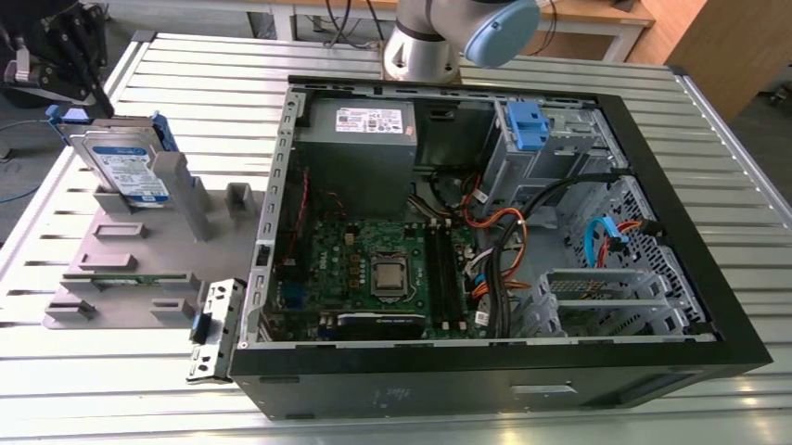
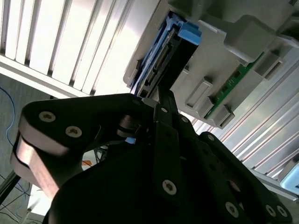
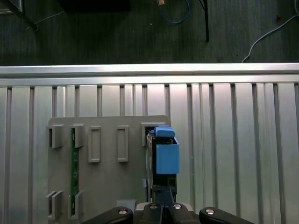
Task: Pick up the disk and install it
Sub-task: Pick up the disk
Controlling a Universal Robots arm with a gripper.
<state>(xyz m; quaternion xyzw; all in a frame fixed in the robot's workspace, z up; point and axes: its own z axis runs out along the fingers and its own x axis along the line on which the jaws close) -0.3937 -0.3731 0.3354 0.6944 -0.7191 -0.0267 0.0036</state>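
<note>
Disk (image 1: 121,167): black gripper (image 1: 84,93) at its top edge, whether clamped cannot tell. Flat silver metal, white-blue label, print too small to read, blue plastic carrier. Upright in grey slotted holder (image 1: 124,255), 10 o'clock on ribbed metal tabletop (image 1: 124,399) in exterior view.

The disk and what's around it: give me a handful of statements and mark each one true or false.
1. The disk stands on edge in a slot of the grey holder. True.
2. The disk sits inside the computer case. False: it is in the holder, outside the case, at the exterior view's left.
3. The case is open, with its motherboard in sight. True.
4. The end effector hangs over the motherboard. False: it is up by the disk's top edge.
5. A thin green circuit board stands in another slot of the holder. True.
</note>
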